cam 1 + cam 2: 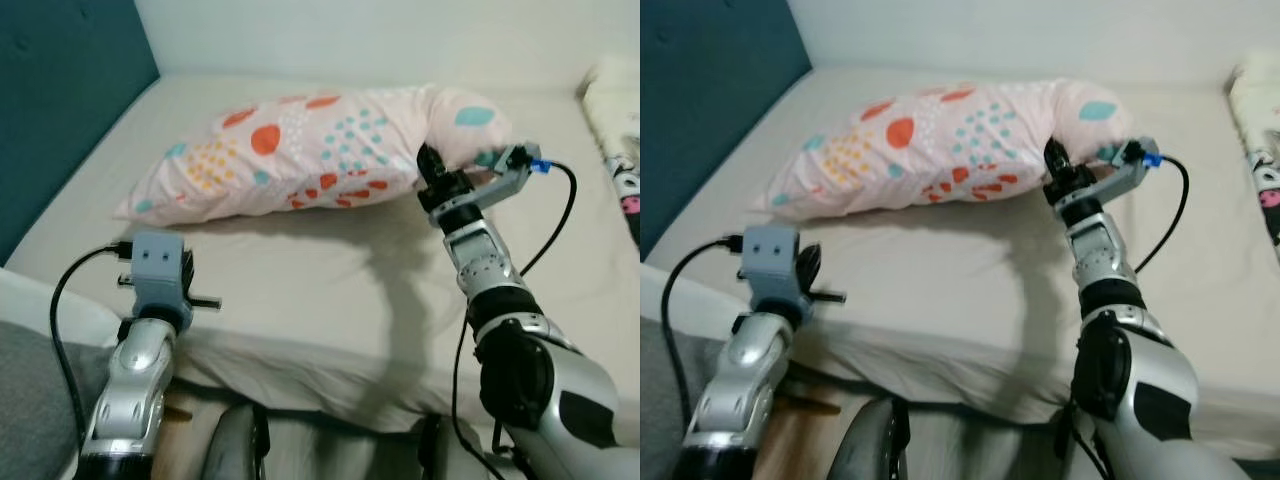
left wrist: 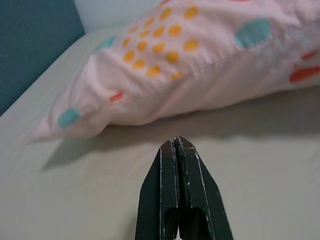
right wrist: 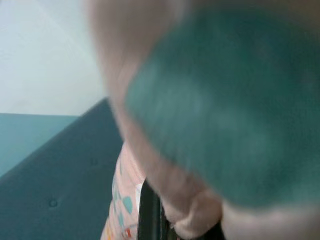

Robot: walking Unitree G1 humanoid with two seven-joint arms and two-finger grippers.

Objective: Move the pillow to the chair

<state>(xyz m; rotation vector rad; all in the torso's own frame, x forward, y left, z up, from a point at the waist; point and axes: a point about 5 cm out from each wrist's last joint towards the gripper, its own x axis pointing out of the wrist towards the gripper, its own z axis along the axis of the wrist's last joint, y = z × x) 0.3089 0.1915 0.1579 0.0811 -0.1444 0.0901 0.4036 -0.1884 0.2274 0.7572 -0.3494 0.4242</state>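
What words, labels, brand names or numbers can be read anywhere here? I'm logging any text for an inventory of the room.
None can be read.
Pillow: coloured dots and blobs, no lettering.
Bedding at the right edge: a black and pink print, too cropped and small to tell whether it holds any text.
Left tool and right tool, which is at the pillow: no readable marking.
Bed sheet and teal headboard: plain.

I see a beige bed sheet [image 1: 300,270], a teal padded headboard [image 1: 60,90], and a white wall [image 1: 380,35] behind.
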